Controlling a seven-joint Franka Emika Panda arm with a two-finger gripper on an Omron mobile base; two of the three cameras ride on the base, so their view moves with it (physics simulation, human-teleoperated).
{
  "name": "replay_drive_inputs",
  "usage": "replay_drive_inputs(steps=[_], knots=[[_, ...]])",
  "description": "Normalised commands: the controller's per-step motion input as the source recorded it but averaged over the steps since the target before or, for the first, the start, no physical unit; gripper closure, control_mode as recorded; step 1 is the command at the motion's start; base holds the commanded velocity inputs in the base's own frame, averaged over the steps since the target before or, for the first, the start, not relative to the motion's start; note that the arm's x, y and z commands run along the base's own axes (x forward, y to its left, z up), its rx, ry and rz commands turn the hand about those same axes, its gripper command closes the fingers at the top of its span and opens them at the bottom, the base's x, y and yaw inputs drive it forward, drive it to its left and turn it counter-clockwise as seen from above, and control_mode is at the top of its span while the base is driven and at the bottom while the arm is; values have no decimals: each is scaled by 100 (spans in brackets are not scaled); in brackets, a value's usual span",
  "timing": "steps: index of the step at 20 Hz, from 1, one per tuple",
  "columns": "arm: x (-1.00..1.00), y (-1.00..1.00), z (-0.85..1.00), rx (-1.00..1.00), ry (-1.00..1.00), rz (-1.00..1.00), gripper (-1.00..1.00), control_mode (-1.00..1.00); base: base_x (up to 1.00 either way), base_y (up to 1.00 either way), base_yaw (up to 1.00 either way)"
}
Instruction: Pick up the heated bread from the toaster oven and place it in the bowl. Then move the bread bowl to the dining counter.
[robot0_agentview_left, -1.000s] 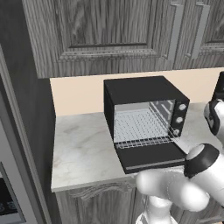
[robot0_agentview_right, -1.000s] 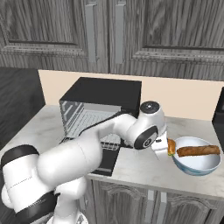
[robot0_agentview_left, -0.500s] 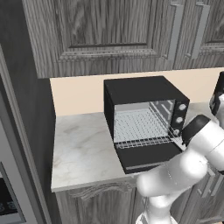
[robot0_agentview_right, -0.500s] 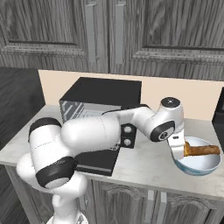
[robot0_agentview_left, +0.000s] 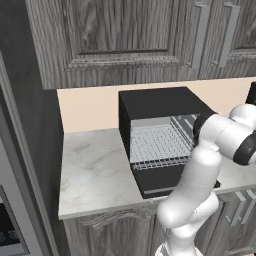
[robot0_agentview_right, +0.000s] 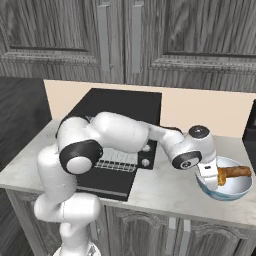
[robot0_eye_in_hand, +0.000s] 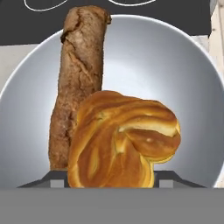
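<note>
Bread (robot0_eye_in_hand: 122, 142) first: the heated one is a knotted golden-orange lump sitting right between the gripper (robot0_eye_in_hand: 110, 180) tips, close against the hand camera. It's pretty much round, so no real long axis to speak of; its twisted folds run roughly diagonal in the hand view, with a pale tip poking out to the right. The two dark finger tips (robot0_eye_in_hand: 54, 179) peek out on either side of its lower edge, so the jaws are spread about the width of the lump and look clamped on it, though the actual contact is hidden behind the bread.

Behind it is the bowl (robot0_eye_in_hand: 175, 70), white inside, and the bread hangs over its middle. Lying in the bowl just beside it is a long brown loaf (robot0_eye_in_hand: 78, 78), its long axis running up and away from the hand toward the far rim.

From the right base view, the bowl (robot0_agentview_right: 227, 192) sits on the marble counter (robot0_agentview_right: 165, 192), to the right of the toaster oven (robot0_agentview_right: 122, 107), with the arm reaching across to it. The oven's door (robot0_agentview_left: 160, 180) is dropped open and the wire rack (robot0_agentview_left: 157, 145) shows inside.
</note>
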Motion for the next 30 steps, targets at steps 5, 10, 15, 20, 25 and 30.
replay_drive_inputs(steps=[5, 10, 15, 20, 25, 30], knots=[[8, -7, -4, 0, 0, 0, -100, -100, 0, 0, 0], [0, 0, 18, 0, 0, 0, -100, -100, 0, 0, 0], [0, 0, 8, 0, 0, 1, -100, -100, 0, 0, 0], [-50, 0, 5, 1, 6, 0, -100, -100, 0, 0, 0], [-27, 0, -4, 2, 2, 0, -100, -100, 0, 0, 0], [-2, -2, -39, 1, 0, 0, -100, -100, 0, 0, 0]])
